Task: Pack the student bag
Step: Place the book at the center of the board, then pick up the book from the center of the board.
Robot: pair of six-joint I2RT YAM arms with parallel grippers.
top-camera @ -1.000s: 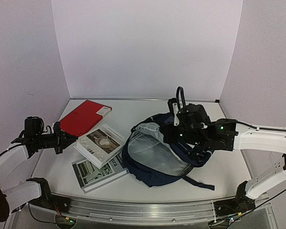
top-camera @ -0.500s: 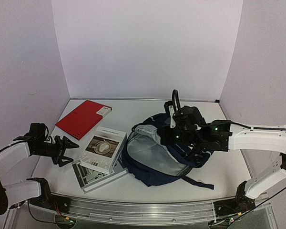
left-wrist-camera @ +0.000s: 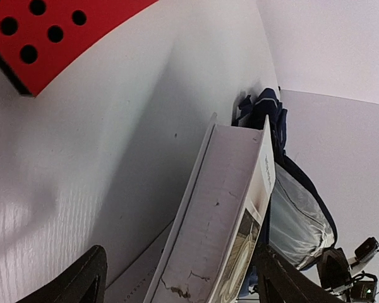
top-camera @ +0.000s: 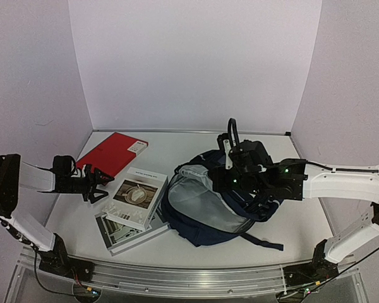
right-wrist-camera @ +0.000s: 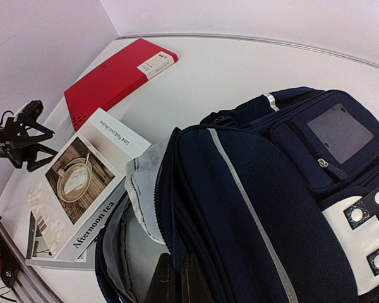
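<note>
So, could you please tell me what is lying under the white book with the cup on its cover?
A second, grey-covered book lies under the white book, with its near end sticking out. The rest of its cover is hidden.

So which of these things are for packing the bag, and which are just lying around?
For the job:
student bag, pinched at its rim by the right gripper
white book, red book, grey book under the white one: likely to go in
left gripper, open, near the white book

Just there:
table
metal rail along its near edge
</note>
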